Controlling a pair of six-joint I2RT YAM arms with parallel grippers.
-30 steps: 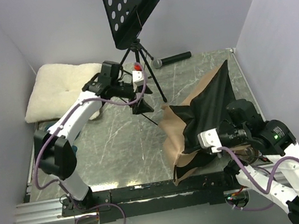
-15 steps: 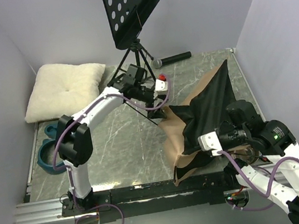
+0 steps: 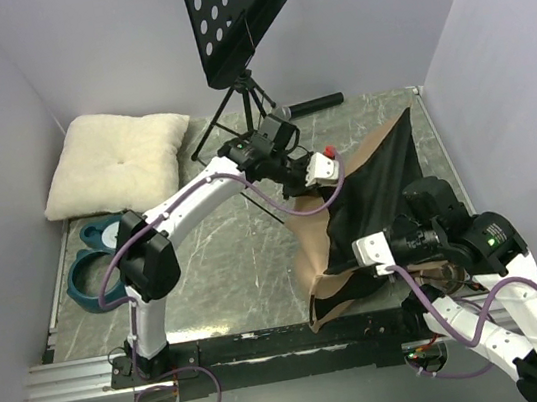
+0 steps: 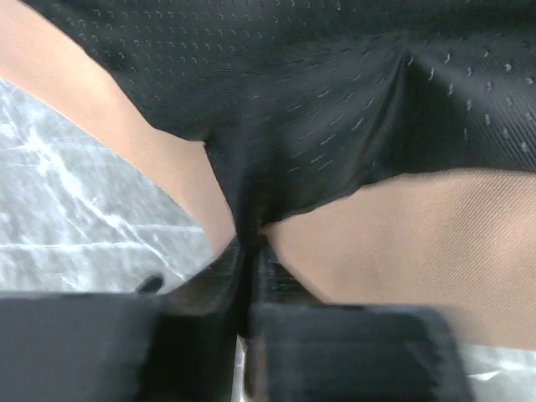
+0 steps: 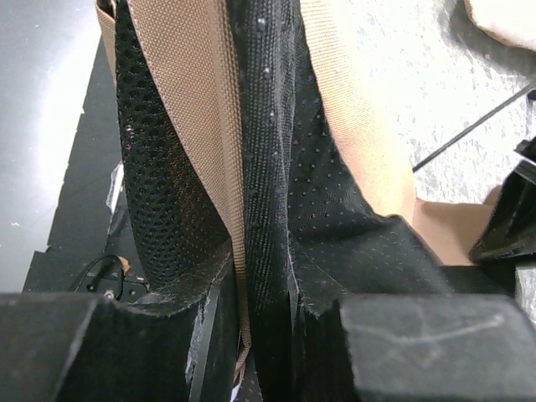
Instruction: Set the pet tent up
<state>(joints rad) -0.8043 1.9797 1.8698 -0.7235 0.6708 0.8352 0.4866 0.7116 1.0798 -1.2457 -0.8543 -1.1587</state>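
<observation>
The tent point(image 3: 369, 196) lies crumpled on the right half of the table point(image 3: 217, 259), in front of the right arm's base. Its long axis runs from the near edge out toward the far right corner, where a point of fabric stands up.

The left gripper point(image 3: 317, 175) has reached across the table to the tent's far-left edge. In the left wrist view its jaws are nearly together, pinching a fold of the black lining. The right gripper point(image 3: 362, 253) sits at the tent's near side, clamped on a thick bunch of tan and black fabric that fills the gap between its fingers point(image 5: 209, 335).

The two grips lie apart on a line from near right to far left, crossing the tent's long axis. I judge that the next move depends on drawing them apart along that line. The right arm is the nearer one, while the left is stretched out, close beside a stand leg point(image 3: 276, 149)
</observation>
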